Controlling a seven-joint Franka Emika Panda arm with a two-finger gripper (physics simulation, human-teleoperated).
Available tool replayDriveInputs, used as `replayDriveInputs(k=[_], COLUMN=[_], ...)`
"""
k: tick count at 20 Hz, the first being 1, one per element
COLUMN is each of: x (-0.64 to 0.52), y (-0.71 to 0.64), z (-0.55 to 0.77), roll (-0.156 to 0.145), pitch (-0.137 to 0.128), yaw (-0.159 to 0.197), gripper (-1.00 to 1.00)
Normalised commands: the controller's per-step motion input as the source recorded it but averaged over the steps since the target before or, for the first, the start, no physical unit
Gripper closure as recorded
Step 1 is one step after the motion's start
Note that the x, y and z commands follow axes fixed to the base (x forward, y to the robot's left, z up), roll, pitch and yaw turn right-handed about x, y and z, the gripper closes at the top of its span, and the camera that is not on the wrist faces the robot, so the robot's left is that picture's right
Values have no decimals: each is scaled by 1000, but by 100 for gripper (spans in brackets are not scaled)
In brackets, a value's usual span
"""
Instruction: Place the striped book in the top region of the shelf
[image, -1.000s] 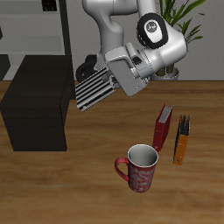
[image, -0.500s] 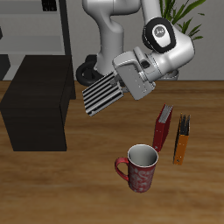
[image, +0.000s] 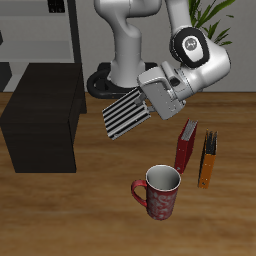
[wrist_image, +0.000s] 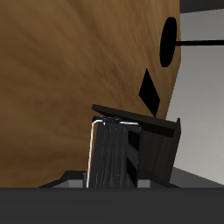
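Wooden table (image: 100, 215), tall pale grey rack (image: 40, 35) at the back, leafy green plant (image: 213, 18) behind.

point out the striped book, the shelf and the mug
striped book (image: 127, 113), exterior view, middle of its striped cover
shelf (image: 45, 88), exterior view, its flat top
mug (image: 160, 197), exterior view, its red outer wall

Looks like a home office or study setup: wood desk (image: 100, 215) with a mug (image: 160, 192) at 6 o'clock, a couple of books (image: 187, 145) at 3, a dark shelf (image: 42, 125) at 9, a potted plant (image: 208, 14) at 1.
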Motion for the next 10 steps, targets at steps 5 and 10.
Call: replayDriveInputs(k=[5, 10], x=[13, 24], y=[148, -136], z=[-89, -146], roll=[4, -30], pitch=[-3, 56], yaw=[-8, -8], gripper=[100, 100])
